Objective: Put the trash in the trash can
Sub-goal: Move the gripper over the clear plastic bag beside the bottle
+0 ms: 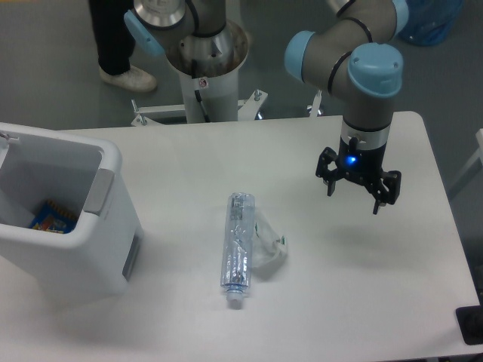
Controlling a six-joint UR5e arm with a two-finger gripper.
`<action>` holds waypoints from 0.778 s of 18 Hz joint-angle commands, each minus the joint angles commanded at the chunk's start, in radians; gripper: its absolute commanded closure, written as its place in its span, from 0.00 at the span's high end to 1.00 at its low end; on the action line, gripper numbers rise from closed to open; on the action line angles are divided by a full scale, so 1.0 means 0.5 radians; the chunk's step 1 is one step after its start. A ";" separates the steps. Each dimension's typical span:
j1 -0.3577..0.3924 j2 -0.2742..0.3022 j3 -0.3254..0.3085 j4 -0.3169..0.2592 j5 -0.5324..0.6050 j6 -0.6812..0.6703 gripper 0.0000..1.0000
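A crinkled clear plastic bottle (237, 247) lies flat near the middle of the table, its white cap pointing toward the front edge. A smaller crumpled clear wrapper (269, 243) rests against the bottle's right side. The white trash can (106, 226) stands at the left edge of the table, open at the top, with a blue and orange item inside. My gripper (355, 194) hangs above the table to the right of the bottle, well apart from it. Its fingers are spread open and hold nothing.
The arm's base column (204, 68) stands behind the table's far edge. A person's legs and white shoe (128, 78) show on the floor at the back left. A dark object (472, 324) sits at the front right corner.
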 joint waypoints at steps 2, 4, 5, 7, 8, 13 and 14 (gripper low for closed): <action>-0.012 -0.003 -0.009 -0.003 0.034 -0.006 1.00; -0.018 -0.003 -0.027 0.003 0.052 -0.006 1.00; -0.021 -0.003 -0.034 0.006 0.046 -0.015 1.00; -0.058 -0.024 -0.052 0.018 0.034 -0.025 1.00; -0.064 -0.034 -0.061 0.043 0.025 -0.028 1.00; -0.104 -0.040 -0.132 0.092 -0.015 -0.156 1.00; -0.138 -0.061 -0.132 0.092 -0.015 -0.160 1.00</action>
